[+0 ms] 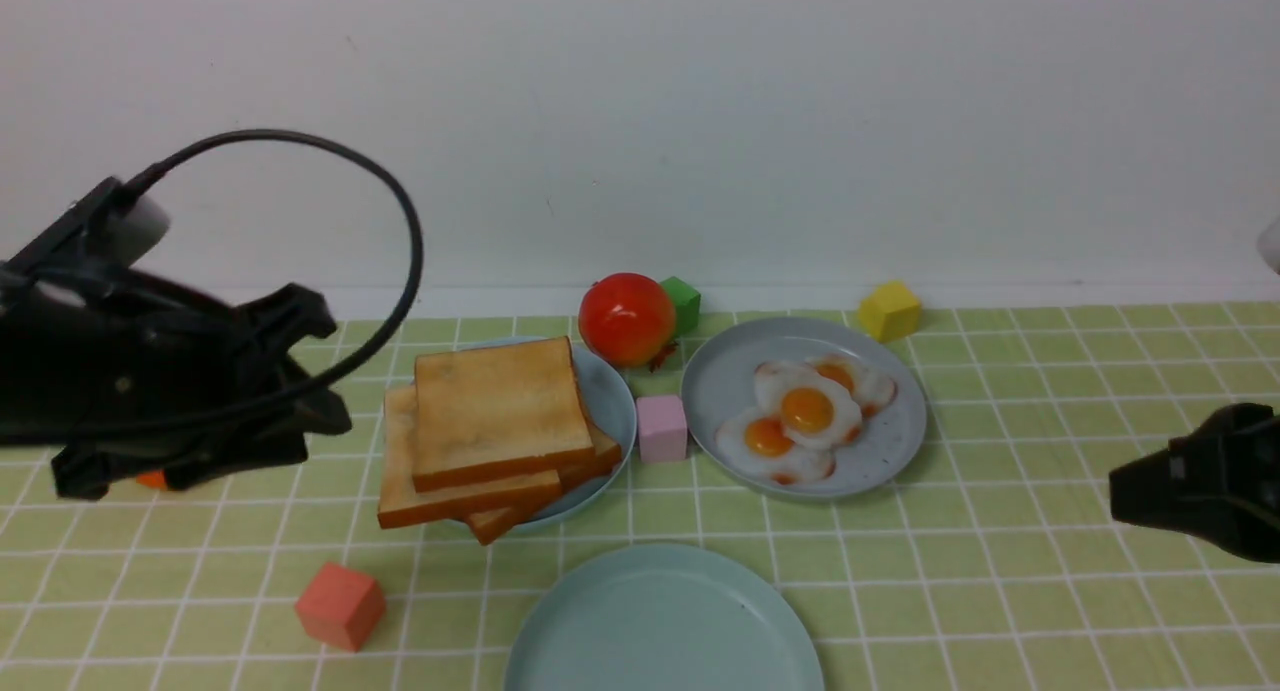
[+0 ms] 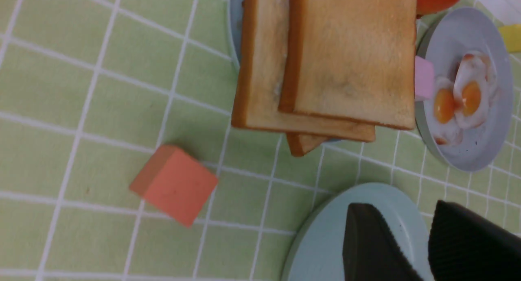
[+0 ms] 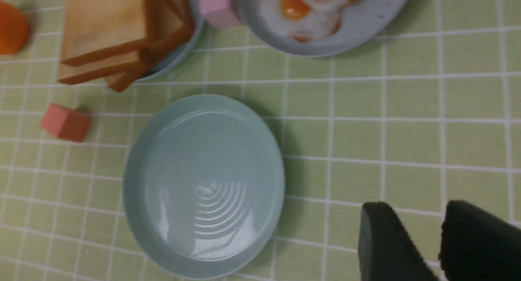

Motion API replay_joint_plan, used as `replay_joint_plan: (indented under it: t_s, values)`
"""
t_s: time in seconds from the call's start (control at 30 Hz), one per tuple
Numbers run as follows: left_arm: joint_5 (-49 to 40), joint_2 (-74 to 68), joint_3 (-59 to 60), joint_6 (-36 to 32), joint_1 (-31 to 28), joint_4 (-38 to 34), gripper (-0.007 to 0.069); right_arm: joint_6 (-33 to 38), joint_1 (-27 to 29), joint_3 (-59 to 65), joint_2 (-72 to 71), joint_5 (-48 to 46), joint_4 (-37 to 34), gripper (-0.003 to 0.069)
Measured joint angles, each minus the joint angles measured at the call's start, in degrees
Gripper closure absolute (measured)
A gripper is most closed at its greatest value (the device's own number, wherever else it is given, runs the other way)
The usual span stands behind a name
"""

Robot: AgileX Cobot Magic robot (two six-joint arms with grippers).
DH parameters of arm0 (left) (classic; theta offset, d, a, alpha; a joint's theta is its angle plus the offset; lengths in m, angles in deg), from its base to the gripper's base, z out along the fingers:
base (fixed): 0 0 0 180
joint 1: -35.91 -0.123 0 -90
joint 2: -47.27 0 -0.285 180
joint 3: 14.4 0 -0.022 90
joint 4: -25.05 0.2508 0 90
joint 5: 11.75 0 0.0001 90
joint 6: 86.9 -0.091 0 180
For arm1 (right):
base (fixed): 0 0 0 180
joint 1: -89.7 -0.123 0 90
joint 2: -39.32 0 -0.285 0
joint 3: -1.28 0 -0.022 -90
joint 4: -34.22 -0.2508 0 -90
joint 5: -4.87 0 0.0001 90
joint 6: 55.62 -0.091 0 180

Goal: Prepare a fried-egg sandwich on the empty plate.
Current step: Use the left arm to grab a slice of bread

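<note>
Plate (image 1: 665, 621) (image 2: 321, 240) (image 3: 203, 183), pale mint-blue and round, lies nearest the robot on the green checked cloth (image 1: 1000, 591), with nothing on it; the right wrist view shows faint rings in its glossy middle. Beyond the plate and a little to its left is the toast stack (image 1: 500, 421) (image 2: 350, 61) (image 3: 106, 29), several golden-brown slices piled unevenly on a duller blue plate (image 1: 612, 396), the lower slices jutting over that plate's rim toward the mint plate. Beyond the plate and to its right is a grey-blue plate (image 1: 890, 441) (image 2: 460, 41) (image 3: 366, 20) holding three fried eggs (image 1: 805, 411) (image 2: 468, 98) (image 3: 309, 8) that overlap, the whitest one on top. A pink cube (image 1: 662, 428) (image 2: 424, 83) (image 3: 215, 4) stands straight beyond the plate, between the two loaded plates. Farther back are a red tomato (image 1: 627, 318), a green cube (image 1: 683, 303) just beside it, and a yellow cube (image 1: 889, 311) behind the egg plate. A salmon cube (image 1: 340, 606) (image 2: 175, 185) (image 3: 65, 122) lies just left of the plate. The left gripper (image 1: 320, 371) (image 2: 401, 210) hangs well left of the plate, its fingers apart and grasping nothing. The right gripper (image 1: 1125, 491) (image 3: 415, 210) is well to the plate's right, likewise released with an empty gap.
</note>
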Motion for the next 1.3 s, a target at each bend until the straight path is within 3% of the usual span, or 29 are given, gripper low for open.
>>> replay_joint_plan:
  t_s: [0.17, 0.33, 0.6, 0.73, 0.9, 0.93, 1.1, 1.3]
  values:
    - [0.1, -11.5, -7.7, -3.0, 0.3, 0.0, 0.032, 8.6, 0.0, 0.0, 0.0, 1.3, -5.5, 0.0421]
    - [-0.1, -19.7, -12.7, -7.0, 0.8, -0.2, 0.023, 9.7, 0.0, 0.0, 0.0, 1.7, -6.0, 0.0421]
    - [3.9, -26.8, -14.7, -12.7, 0.8, -3.5, 0.0224, 9.9, 0.0, 0.0, 0.0, 2.7, -6.0, 0.0421]
    - [4.6, -28.4, -14.7, -15.0, 0.8, -5.1, 0.0265, 9.9, 0.0, 0.0, 0.0, 2.7, -6.0, 0.0421]
    - [5.6, -29.1, -14.7, -19.2, 0.8, -7.6, 0.0402, 9.9, 0.0, 0.0, 0.0, 2.7, -6.0, 0.0421]
    - [5.7, -29.1, -14.7, -20.0, 0.8, -7.8, 0.0462, 9.9, 0.0, 0.0, 0.0, 2.7, -6.0, 0.0421]
    - [5.8, -29.1, -14.7, -21.0, 0.8, -7.7, 0.0623, 9.9, 0.0, 0.0, 0.0, 2.7, -6.0, 0.0421]
    - [4.0, -27.9, -14.7, -21.0, 0.8, -7.9, 0.0637, 9.9, 0.0, 0.0, 0.0, 2.7, -6.3, 0.0421]
